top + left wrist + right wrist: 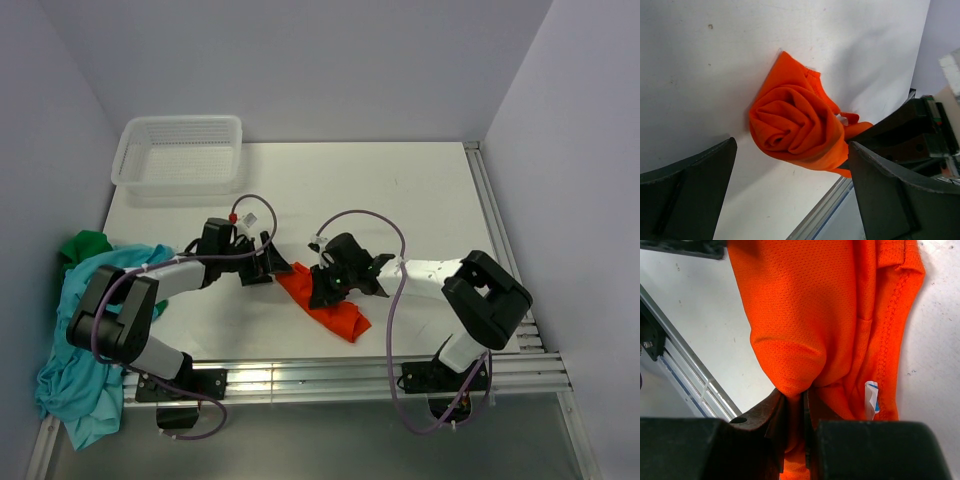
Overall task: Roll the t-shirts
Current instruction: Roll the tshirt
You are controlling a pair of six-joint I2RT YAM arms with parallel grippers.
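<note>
Where the white desk (420, 200) nears its front rail, one bright orange-red rolled cloth t-shirt (795, 125) lies, with a fold clamped in the right end effector (795, 400). Left end effector (278, 268): jaws wide apart, facing the roll's spiral end. Teal-blue t-shirt (75, 350) and dark green t-shirt (85, 245): heaped at the desk's left edge.

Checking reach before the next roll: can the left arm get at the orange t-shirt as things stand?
Probably yes: the open left gripper faces the orange t-shirt's rolled end, nothing between them. The right gripper is pinching the cloth farther along.
</note>
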